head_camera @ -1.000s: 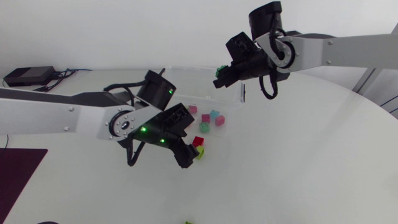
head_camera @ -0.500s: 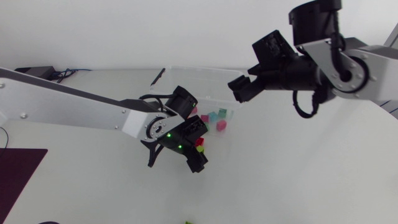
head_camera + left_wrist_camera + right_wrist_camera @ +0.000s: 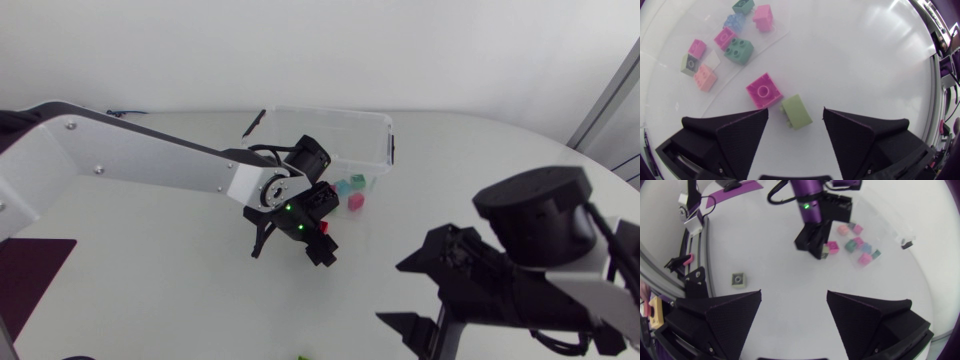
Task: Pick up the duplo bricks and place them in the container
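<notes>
A pale green brick (image 3: 797,112), judged light, rigid and slick, is framed by the wide-open, empty jaws of the left gripper (image 3: 795,114) and is best pinched across its flat sides; the container (image 3: 385,130) is seen at its twelve o'clock, and the right gripper (image 3: 794,300) is likewise spread wide and empty.

You were in a robotics lab. Your left arm (image 3: 150,165) and right arm (image 3: 560,290) flanked a plain white table (image 3: 480,170).
</notes>
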Controlling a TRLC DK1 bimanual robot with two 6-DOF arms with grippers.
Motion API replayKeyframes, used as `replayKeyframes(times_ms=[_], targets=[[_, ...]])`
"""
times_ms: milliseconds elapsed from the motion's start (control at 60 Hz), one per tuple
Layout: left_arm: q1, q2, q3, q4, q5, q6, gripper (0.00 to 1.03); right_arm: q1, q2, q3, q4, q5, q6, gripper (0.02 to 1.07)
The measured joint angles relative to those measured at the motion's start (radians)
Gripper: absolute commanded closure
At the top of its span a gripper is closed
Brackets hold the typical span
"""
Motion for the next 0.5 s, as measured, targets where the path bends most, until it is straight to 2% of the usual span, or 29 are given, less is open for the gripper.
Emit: replayKeyframes(times_ms=[183,500], targets=[[0.002,0.059,0.07,-0.09,-0.001,-0.015,0.8,0.066,0.044,-0.025,-0.04,-0.044,0.0,0.12],[0.001,0.084,0.082,-0.1,-0.003,-0.022,0.87,0.24,0.211,-0.025,-0.044,-0.061,0.0,0.12]])
